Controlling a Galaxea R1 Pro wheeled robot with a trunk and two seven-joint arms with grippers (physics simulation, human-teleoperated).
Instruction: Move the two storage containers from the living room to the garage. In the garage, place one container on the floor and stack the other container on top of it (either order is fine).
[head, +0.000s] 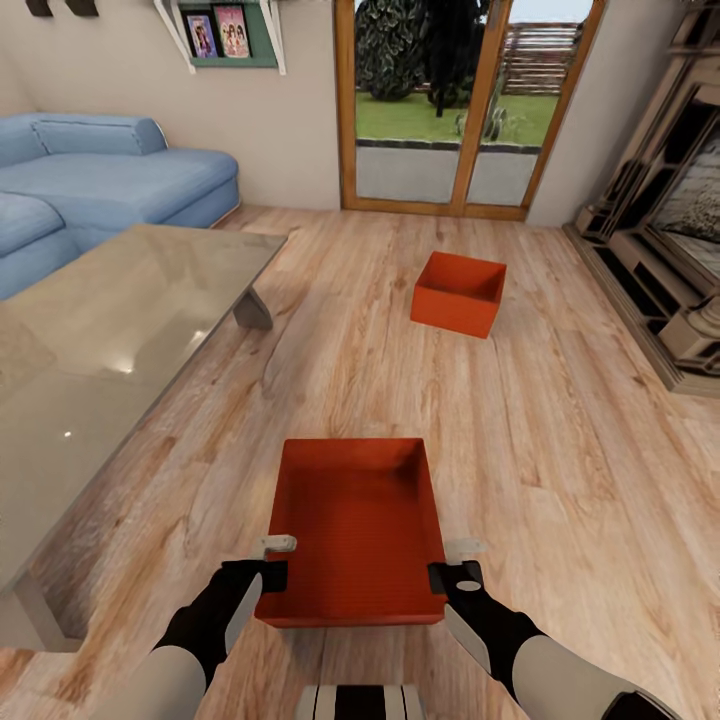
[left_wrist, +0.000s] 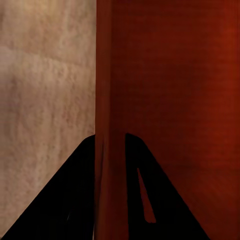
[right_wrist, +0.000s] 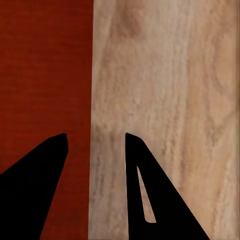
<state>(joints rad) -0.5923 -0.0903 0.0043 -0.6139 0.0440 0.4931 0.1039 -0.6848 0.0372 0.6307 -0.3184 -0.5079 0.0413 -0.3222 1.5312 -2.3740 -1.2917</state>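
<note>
near container (head: 352, 530) held above living-room planks – left claw (left_wrist: 111, 150) pinching its wall, right claw (right_wrist: 95, 150) spread astride opposite wall; next: carry it on.

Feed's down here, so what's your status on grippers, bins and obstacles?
Left gripper and right gripper straddle near red-orange plastic bin's side walls. Second matching bin sits ahead by garden doors. Glass coffee table to the left.

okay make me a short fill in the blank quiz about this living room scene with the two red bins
The near container sits between the two ____.
The far container rests on the ____ floor.
The left gripper straddles the near container's ____.
The sofa is ____.

Answers: grippers; wood-plank; wall; blue
</note>
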